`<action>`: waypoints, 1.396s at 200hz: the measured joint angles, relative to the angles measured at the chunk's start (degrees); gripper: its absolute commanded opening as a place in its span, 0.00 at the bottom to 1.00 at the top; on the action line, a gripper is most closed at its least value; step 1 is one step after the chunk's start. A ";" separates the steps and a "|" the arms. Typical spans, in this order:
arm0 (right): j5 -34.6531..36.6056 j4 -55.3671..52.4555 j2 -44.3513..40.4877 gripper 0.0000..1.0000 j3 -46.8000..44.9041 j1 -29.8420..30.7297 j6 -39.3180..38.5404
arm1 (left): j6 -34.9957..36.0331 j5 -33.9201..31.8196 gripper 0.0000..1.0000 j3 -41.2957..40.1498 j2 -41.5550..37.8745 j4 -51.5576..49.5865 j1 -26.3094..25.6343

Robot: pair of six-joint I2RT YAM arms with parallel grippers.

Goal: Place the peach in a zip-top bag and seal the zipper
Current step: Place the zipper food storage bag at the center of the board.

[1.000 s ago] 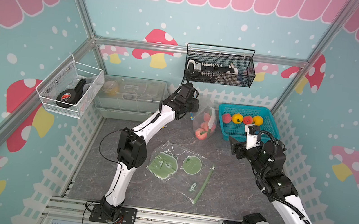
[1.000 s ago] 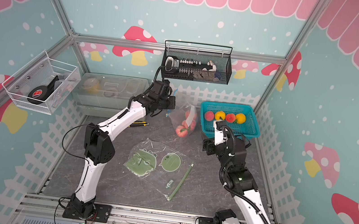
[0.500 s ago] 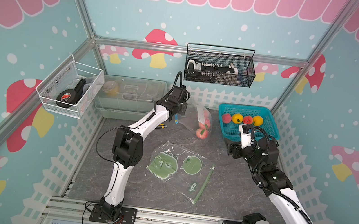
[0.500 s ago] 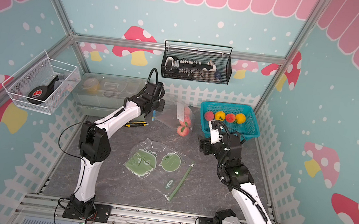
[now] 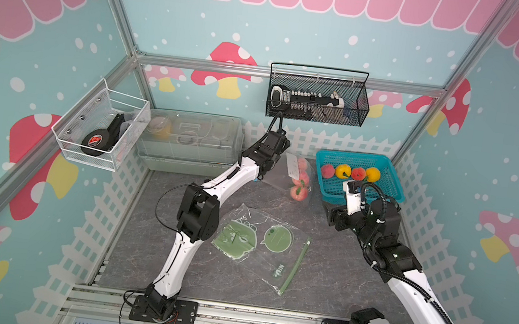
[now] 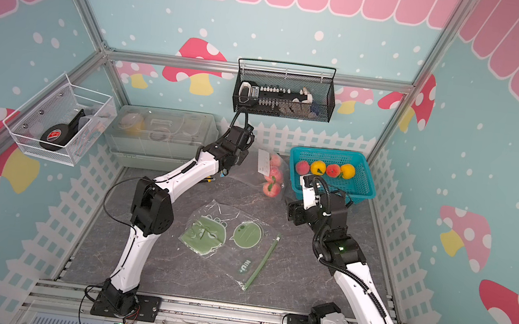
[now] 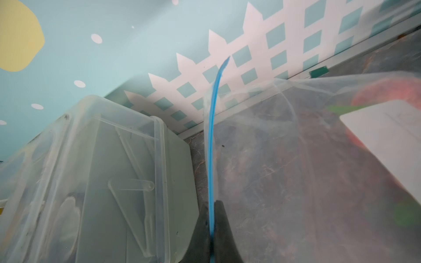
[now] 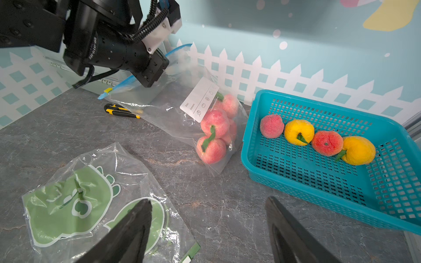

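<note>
Pinching the blue zipper strip (image 7: 211,141), L gripper (image 7: 211,227) is clamped on the zip-top bag (image 8: 159,107). Peaches (image 8: 214,124) sit in the bag's bottom, just beside teal basket (image 8: 248,145). R gripper (image 8: 208,230) hangs over table (image 8: 216,193), jaws apart.

Two zip bags on the desk: one clear bag (image 8: 159,109) with a blue zipper, one green-printed bag (image 8: 95,195). At least four peaches (image 8: 214,124) countable inside the clear one. One blue basket (image 8: 319,191) at the far right corner, with four fruits: two reddish peaches (image 8: 271,126), two yellow fruits (image 8: 299,132). One utility knife (image 8: 121,111). One clear box (image 5: 189,141). One black wire basket (image 5: 353,110) and one white wire basket (image 5: 96,148) on the walls
</note>
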 measured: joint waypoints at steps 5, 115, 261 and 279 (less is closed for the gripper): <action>0.00 0.00 0.09 0.80 0.00 0.00 -0.02 | 0.59 -0.59 0.00 -0.55 0.11 0.35 0.00; 0.02 -0.02 1.57 0.80 0.00 0.00 -0.15 | 2.78 -4.42 0.00 3.19 7.74 1.11 0.46; 3.58 0.00 1.29 0.81 -1.25 0.00 1.42 | -3.30 0.50 0.84 -1.46 -11.37 -3.76 -1.90; 4.39 -0.09 1.07 0.82 -1.33 0.00 2.19 | -6.88 4.20 0.84 -7.32 -20.02 -3.91 -2.95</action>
